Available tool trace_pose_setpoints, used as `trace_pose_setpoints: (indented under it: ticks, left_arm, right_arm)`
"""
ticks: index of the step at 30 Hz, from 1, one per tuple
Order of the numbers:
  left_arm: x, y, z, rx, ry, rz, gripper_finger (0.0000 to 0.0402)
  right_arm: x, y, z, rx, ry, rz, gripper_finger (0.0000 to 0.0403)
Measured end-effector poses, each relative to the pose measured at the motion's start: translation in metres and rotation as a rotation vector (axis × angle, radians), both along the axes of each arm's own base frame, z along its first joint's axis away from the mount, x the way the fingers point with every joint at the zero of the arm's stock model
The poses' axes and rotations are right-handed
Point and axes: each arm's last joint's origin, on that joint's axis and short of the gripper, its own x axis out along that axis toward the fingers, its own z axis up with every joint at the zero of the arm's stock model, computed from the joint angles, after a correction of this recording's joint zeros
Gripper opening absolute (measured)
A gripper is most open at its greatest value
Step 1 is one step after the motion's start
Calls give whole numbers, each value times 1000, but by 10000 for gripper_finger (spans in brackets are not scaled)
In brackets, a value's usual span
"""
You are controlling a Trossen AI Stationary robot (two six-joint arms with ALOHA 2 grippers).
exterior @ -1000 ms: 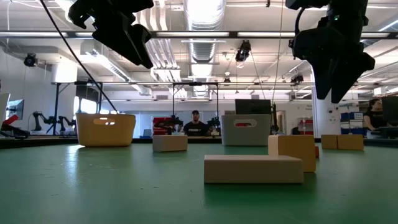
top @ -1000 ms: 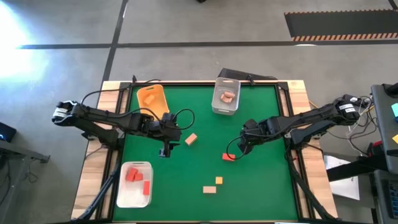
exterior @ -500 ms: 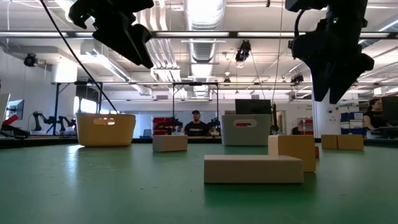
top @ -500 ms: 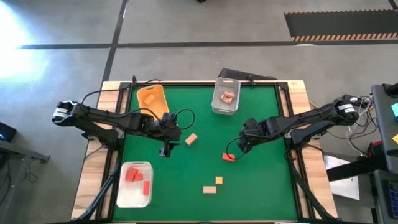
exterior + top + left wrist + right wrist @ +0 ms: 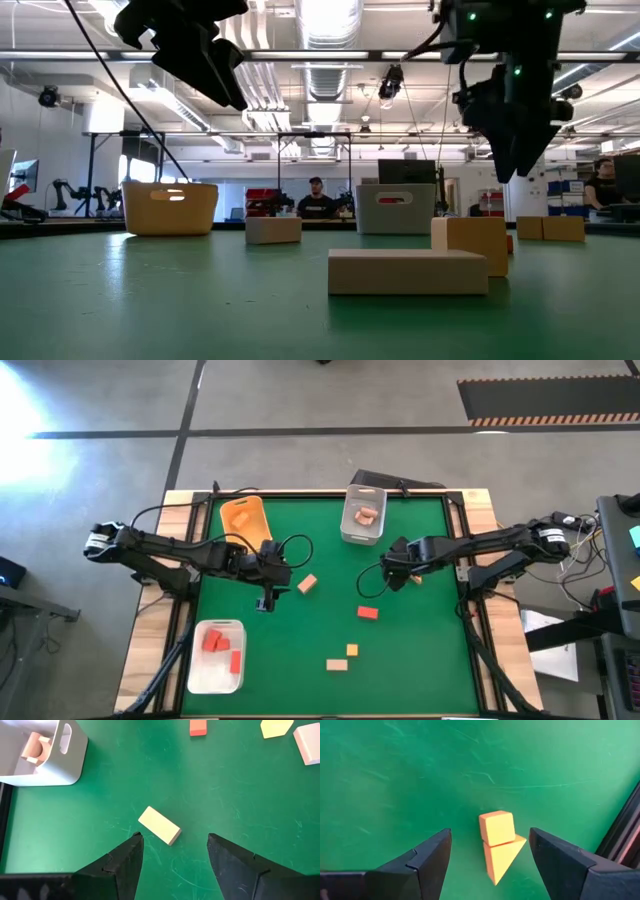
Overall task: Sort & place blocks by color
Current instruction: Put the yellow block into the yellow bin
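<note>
From above, the left gripper (image 5: 268,601) hangs over the mat with the tan block (image 5: 307,584) just beside it, on the side toward the table's middle. The right gripper (image 5: 392,576) is across the mat, nearer the grey bin (image 5: 363,516) than the red block (image 5: 367,613) is, and that block lies apart from both arms. The left arm is plainly the nearer one to the tan block. From table height, both grippers hang well clear of the mat, the left gripper (image 5: 205,60) higher than the right gripper (image 5: 512,140). The tan block (image 5: 273,229) sits flat between the orange bin (image 5: 170,207) and the grey bin (image 5: 396,208). In the left wrist view, that arm's fingers are spread. The tan block (image 5: 159,825) lies just ahead of the gap, off toward one finger, its long axis slanted across the line between the fingertips. A grasp would probably need a wrist turn and a short advance before descending. In the right wrist view, the fingers are likewise spread, holding nothing. A yellow cube (image 5: 496,827) and an orange wedge (image 5: 502,854) lie touching each other on the mat, squarely between the fingers and below them. The pair's long axis runs roughly along the fingers, so closing would likely catch both pieces at once.
</note>
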Motion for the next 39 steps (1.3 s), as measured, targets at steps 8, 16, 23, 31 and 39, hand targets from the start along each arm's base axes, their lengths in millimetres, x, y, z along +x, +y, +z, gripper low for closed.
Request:
trace_pose_setpoints:
  ticks: [8, 16, 23, 31, 39]
  left_arm:
    - [0, 0, 0, -2, 0, 2, 203]
    - [0, 0, 0, -2, -1, 2, 203]
    - [1, 0, 1, -3, -15, 1, 203]
    - [1, 0, 1, -3, -15, 1, 203]
    - [1, 0, 1, -2, -15, 1, 203]
  right_arm:
    - [12, -5, -25, 14, 133, 59, 256]
    - [20, -5, -51, 45, 260, 101, 256]
    - [23, -5, -61, 50, 306, 119, 253]
    - [23, -5, -61, 49, 300, 121, 173]
    - [23, -5, -55, 52, 262, 122, 131]
